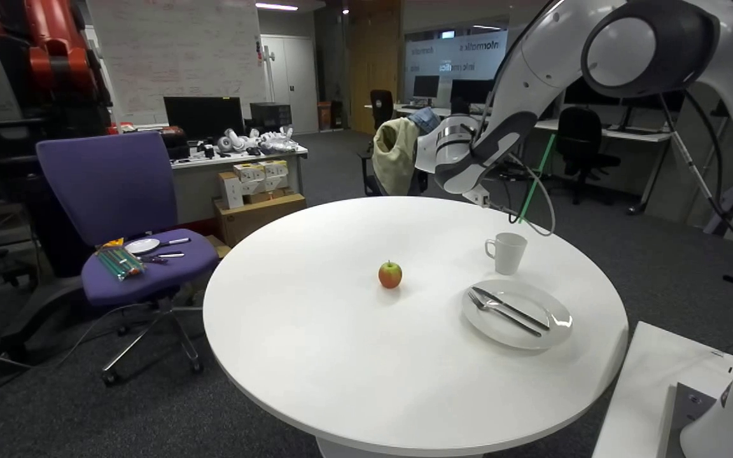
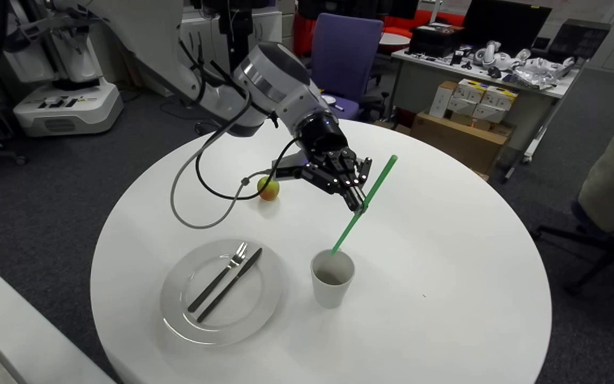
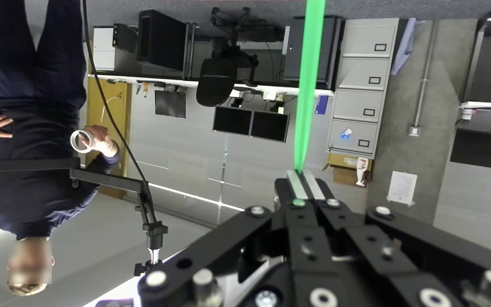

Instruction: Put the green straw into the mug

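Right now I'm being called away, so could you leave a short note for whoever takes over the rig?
Hand: shut on the green straw.
Straw: tilted, its lower end above the mug in an exterior view, not inside.
Mug: upright on the table, beside the plate.
Done: straw gripped, held off the table.
Left: lower it into the mug, then open the hand; straightening it first may help.

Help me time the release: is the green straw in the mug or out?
Out: in an exterior view, the green straw ends above the mug, a gap showing over its rim.
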Robot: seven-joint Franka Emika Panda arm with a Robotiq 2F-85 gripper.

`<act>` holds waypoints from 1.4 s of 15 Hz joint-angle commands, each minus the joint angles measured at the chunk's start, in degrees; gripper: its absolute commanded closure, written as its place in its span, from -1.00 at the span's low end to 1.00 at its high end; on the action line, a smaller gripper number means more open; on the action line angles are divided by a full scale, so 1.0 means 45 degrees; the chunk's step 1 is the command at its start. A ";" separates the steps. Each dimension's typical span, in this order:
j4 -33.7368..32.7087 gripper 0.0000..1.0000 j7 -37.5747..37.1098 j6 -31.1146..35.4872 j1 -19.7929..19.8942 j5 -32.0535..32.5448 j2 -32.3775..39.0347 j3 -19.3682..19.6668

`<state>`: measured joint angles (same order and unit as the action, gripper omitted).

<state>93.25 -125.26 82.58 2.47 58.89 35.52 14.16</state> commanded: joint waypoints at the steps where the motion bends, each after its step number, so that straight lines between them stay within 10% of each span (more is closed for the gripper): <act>1: -0.0591 0.99 -0.0631 0.0036 0.0191 0.0233 0.0519 -0.0541; 21: -0.0512 0.99 -0.1680 0.0182 0.0113 0.0941 0.2216 -0.0816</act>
<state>91.37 -131.58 82.92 2.41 61.56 44.86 11.08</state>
